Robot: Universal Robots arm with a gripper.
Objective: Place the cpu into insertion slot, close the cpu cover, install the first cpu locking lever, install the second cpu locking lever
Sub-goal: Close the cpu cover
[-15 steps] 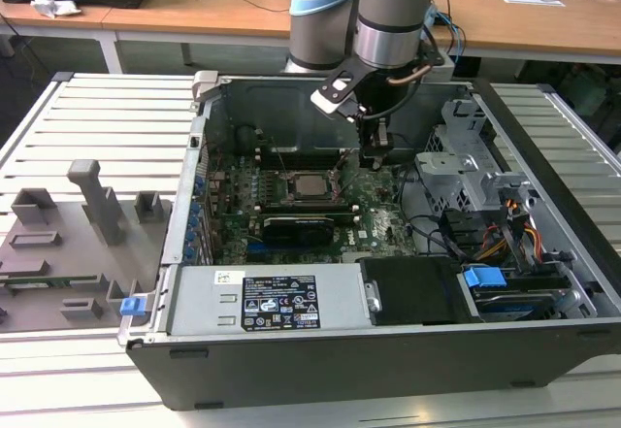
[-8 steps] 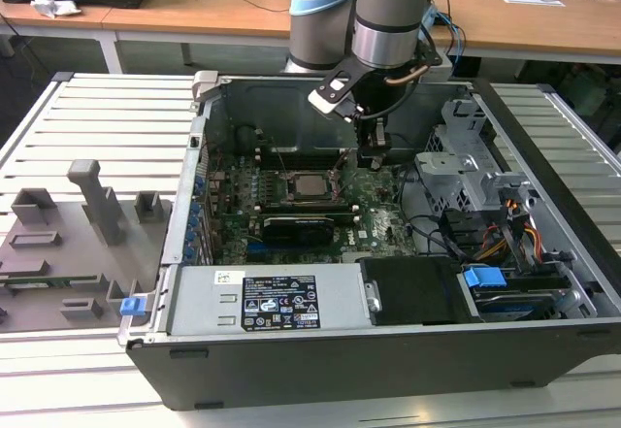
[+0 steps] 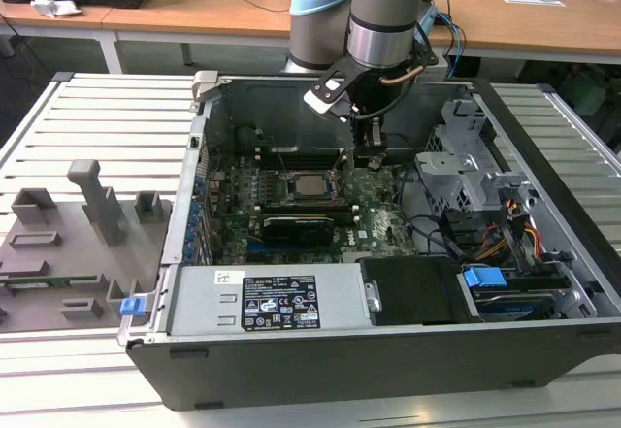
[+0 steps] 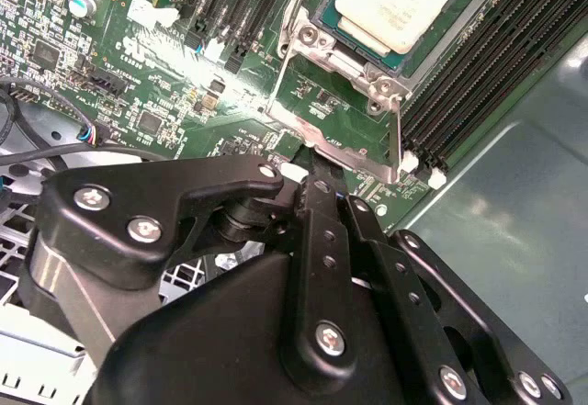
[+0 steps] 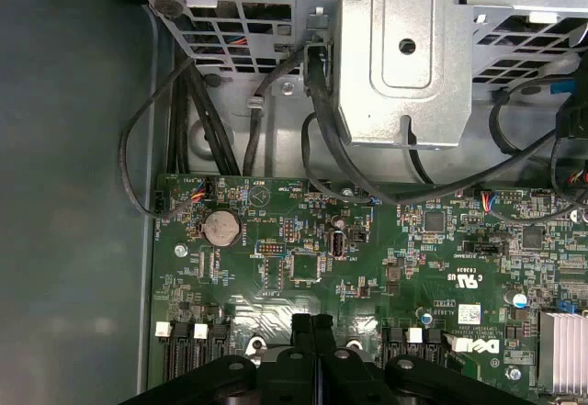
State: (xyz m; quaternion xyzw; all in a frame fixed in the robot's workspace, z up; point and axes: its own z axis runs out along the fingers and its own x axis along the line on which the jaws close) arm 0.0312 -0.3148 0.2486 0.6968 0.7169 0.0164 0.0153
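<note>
Two black metal fingers [image 5: 300,345] pressed together, with only a hairline seam between them in the first wrist view. No telling whether anything thin is nipped in that seam. Tips of the black linkage gripper [image 4: 308,162] low over the green circuit board [image 5: 367,267], just beside the square black-and-metal insertion slot [image 4: 323,38]. Right at the free edge of the thin silvery square cpu cover [image 4: 400,129]; touching it or barely apart, impossible to tell.

Seated inside the slot: the small flat square cpu [image 4: 395,1] with silvery-grey metal top, lying level and uncovered. Cover swung open off the slot toward the gripper, green board visible through its large square window. Long narrow black memory slots [image 4: 478,65] flanking the insertion slot on two sides. Farther out from the slot, a grey perforated metal drive cage [image 5: 395,93]. Around everything, the dark grey open computer case [image 3: 388,370].

Judging by looks alone: cpu light, rigid and fragile, best taken by its side edges and never by the underside; now seated, so better left untouched. Cover probably light, stiff sheet metal, smooth and slippery, turning on a hinge at one side of the slot. Best place to hold or press: the solid frame bar farthest from that hinge, never the window opening, and with little force, to spare the chip beneath.
</note>
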